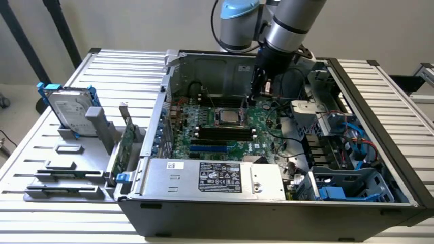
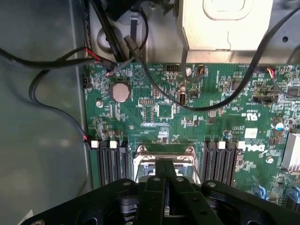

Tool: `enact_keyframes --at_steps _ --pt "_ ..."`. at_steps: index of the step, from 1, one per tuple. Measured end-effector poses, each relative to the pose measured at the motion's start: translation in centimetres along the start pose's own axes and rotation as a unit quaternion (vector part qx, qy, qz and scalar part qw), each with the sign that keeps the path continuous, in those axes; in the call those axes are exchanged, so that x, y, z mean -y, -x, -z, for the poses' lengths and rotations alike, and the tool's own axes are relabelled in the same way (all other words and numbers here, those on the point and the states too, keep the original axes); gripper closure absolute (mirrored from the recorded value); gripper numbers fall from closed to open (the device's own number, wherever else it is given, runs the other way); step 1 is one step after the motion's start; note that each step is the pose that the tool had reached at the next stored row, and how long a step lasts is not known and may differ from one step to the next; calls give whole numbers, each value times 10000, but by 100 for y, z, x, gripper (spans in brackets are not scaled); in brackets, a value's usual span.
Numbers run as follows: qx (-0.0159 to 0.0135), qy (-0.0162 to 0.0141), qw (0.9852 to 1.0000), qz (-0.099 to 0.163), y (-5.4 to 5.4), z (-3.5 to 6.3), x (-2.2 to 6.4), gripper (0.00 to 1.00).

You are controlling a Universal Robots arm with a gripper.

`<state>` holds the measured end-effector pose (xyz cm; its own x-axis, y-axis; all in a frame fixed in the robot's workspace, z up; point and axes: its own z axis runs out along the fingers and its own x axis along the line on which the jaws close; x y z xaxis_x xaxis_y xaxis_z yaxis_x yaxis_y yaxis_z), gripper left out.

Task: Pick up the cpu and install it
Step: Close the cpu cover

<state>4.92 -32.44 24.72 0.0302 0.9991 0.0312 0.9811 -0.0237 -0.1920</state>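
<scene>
We find the cpu (image 1: 228,118) as a dull silver square lying flat inside the metal socket frame (image 2: 164,151), near the middle of the green motherboard (image 1: 224,145). In the wrist view the frame sits between two banks of black memory slots (image 2: 110,161), and the black fingers (image 2: 156,187) cover most of its middle, so we cannot tell whether they touch the chip.

The gripper (image 1: 255,96) hangs just above the board, near the socket on the exterior view's right. Its fingers are pressed together, and we see nothing pinched between them.

Elsewhere on the board we note a round coin battery (image 2: 119,91). Loose black cables (image 2: 47,79) run off its edge over the bare grey wall of the case.

The open computer case (image 1: 271,216) lies on its side on a slatted table (image 1: 40,223). A grey metal box with a black label (image 1: 213,178) fills its near edge.

Outside the case, at the exterior view's left, a silver hard drive with blue side rails (image 1: 68,109) stands upright in a grey holder, well apart from the cpu.
</scene>
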Motion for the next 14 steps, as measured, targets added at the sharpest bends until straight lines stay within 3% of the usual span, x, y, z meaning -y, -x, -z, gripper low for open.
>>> enact_keyframes --at_steps 6,9,14 --pt "9 -305 9995 -12 2 -9 49 89" --pt "12 -443 9990 -17 4 -16 80 89" --pt "16 -602 9982 -22 20 -43 162 89"
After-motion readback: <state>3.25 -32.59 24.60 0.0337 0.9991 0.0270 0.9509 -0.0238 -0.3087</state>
